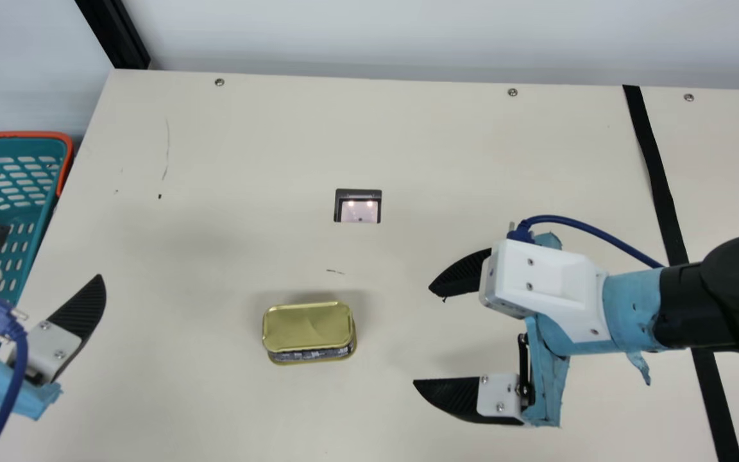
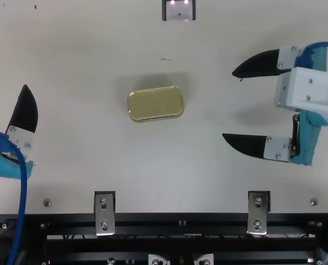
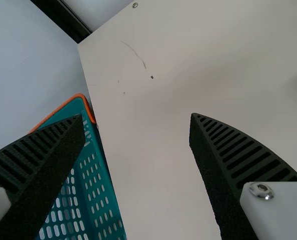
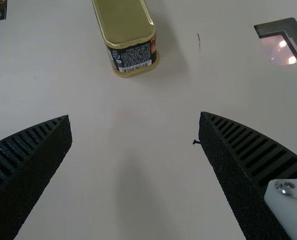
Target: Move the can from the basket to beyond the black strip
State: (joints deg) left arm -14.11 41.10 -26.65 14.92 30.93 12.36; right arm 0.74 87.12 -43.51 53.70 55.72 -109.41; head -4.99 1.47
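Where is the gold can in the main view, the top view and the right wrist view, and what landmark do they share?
Main view: the gold can sits below centre, slightly left.
Top view: just above centre.
Right wrist view: beyond the right gripper's fingers, partly cut off by the picture's edge.
Shared landmark: the dark-framed panel with two bright spots.

I see 1 dark-framed panel (image 1: pixel 358 213) with 2 bright spots (image 1: pixel 351 204) in my cream table (image 1: pixel 228 167), 2 metal brackets (image 2: pixel 104 214) at its near edge.
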